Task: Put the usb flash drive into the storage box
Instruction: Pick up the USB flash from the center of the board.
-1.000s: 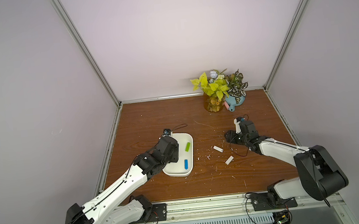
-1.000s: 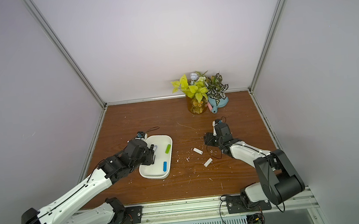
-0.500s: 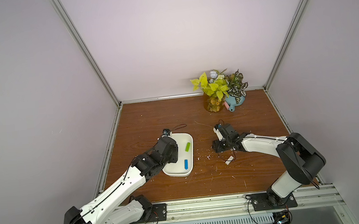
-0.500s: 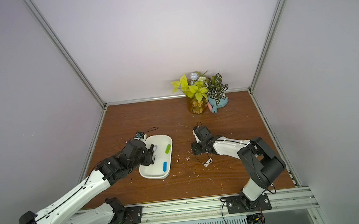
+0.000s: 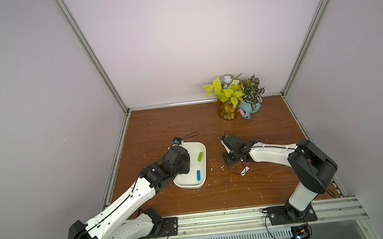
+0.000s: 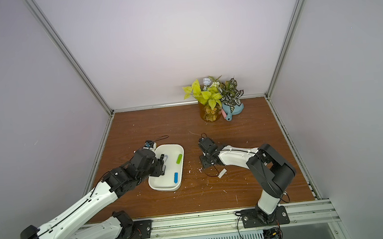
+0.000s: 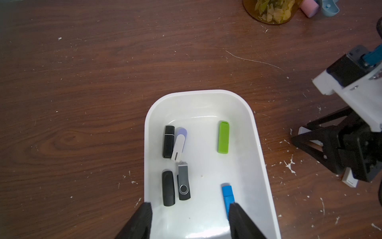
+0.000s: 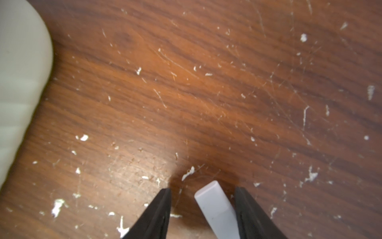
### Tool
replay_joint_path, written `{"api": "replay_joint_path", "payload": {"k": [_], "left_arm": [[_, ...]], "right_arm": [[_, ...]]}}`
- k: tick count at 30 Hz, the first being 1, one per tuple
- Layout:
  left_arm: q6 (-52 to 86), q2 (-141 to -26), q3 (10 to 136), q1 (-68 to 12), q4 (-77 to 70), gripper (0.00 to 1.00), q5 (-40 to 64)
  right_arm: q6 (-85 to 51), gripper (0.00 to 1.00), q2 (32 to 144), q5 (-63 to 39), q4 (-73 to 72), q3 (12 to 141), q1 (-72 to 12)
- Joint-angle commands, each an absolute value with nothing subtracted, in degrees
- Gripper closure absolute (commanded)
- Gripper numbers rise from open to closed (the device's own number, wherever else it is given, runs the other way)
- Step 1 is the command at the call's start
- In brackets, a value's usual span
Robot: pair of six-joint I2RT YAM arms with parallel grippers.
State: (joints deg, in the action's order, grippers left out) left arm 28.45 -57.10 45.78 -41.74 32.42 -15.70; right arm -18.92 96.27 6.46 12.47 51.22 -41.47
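The white storage box (image 5: 194, 148) (image 7: 202, 107) lies left of centre on the wooden table and holds several flash drives, among them a green one (image 7: 223, 137) and a blue one (image 7: 227, 193). My left gripper (image 7: 190, 204) hovers open over the box's near end with nothing between its fingers. My right gripper (image 8: 203, 189) (image 5: 230, 162) is down at the table just right of the box. It is open and straddles a white usb flash drive (image 8: 217, 209), which lies close to one finger, with a gap to the other. A second white drive (image 5: 245, 170) lies on the table nearby.
An amber vase of yellow-green leaves (image 5: 228, 111) and a blue pot with a plant (image 5: 251, 107) stand at the back of the table. White flecks are scattered over the wood. Walls with metal posts close in the left, back and right sides.
My right arm has swung left towards the box and come down over the white drive, and its jaws have narrowed a little. The left arm has barely moved.
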Motion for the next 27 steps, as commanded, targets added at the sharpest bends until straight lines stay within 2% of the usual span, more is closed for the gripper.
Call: {"api": "replay_joint_path", "payload": {"k": [1,8,18,27], "left_arm": [[27.69,-56.68,45.15,-41.04,33.50,0.41,-16.04],[27.69,-56.95,45.00,-41.04,33.49,0.41,-15.83],[27.77,-56.54,44.91,-41.04,33.52,0.41,-16.01],[27.86,-55.92,44.92,-41.04,33.49,0.41,-16.50]], "right_arm": [[-20.01,0.47,97.08,7.83,20.75,50.62,-42.23],[-21.08,0.55,95.97,9.32,22.97,49.18,-42.50],[-22.35,0.73,96.59,10.93,25.43,50.56,-43.71],[-24.62,0.83,94.75,14.21,26.52,52.70,-44.69]]}}
